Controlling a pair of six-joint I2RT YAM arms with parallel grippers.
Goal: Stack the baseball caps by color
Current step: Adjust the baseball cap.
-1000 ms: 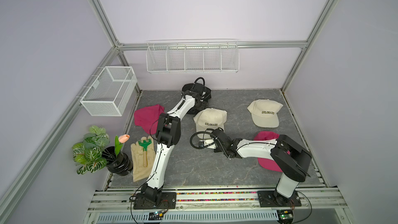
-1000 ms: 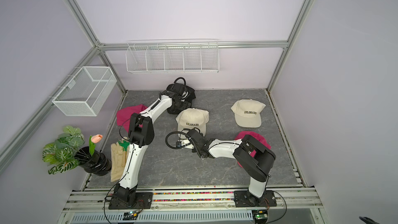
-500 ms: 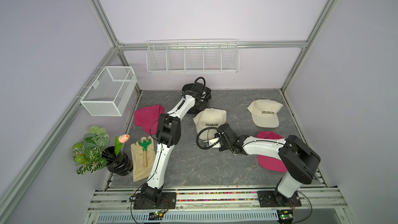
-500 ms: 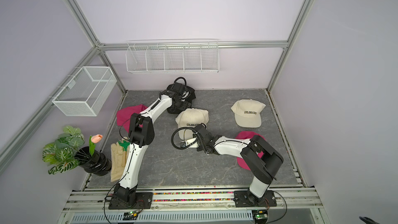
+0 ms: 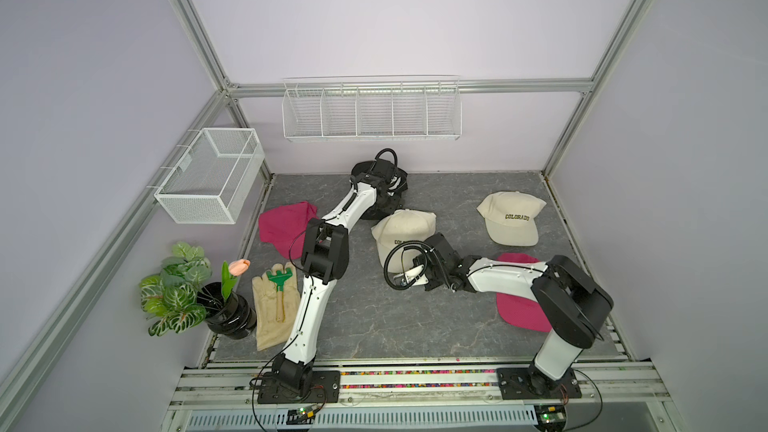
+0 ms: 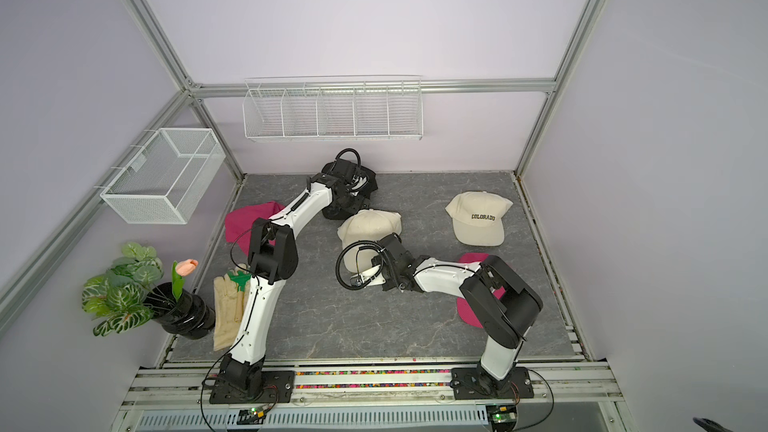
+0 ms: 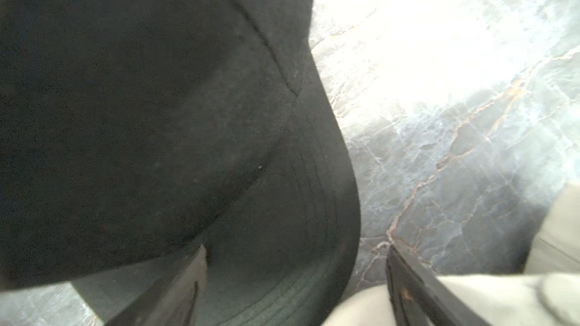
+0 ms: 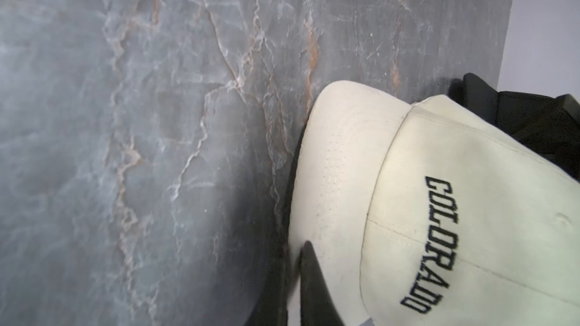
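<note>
My left arm [image 5: 309, 313] and right arm [image 5: 503, 280] are white with black joints. Centre cap [image 5: 401, 228] and right cap [image 5: 511, 218]: cream, black COLORADO lettering. Left pink cap [image 5: 282, 224] and right pink cap [image 5: 519, 313]: plain magenta. Black cap [image 7: 157, 105]: black. Mat [image 5: 374, 326]: grey marble, rust veins (plus white streaks). Gloves [image 5: 270, 317]: beige. Rake [image 5: 280, 280]: green. Tulip [image 5: 239, 266]: pink. Leaves [image 5: 174, 297]: green, white-veined.

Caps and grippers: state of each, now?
left gripper, open above the black cap
right gripper, shut on middle cream cap brim
black cap, not gripped
far cream cap, alone, crown up
left pink cap, flat, alone
right pink cap, partly under right arm
</note>
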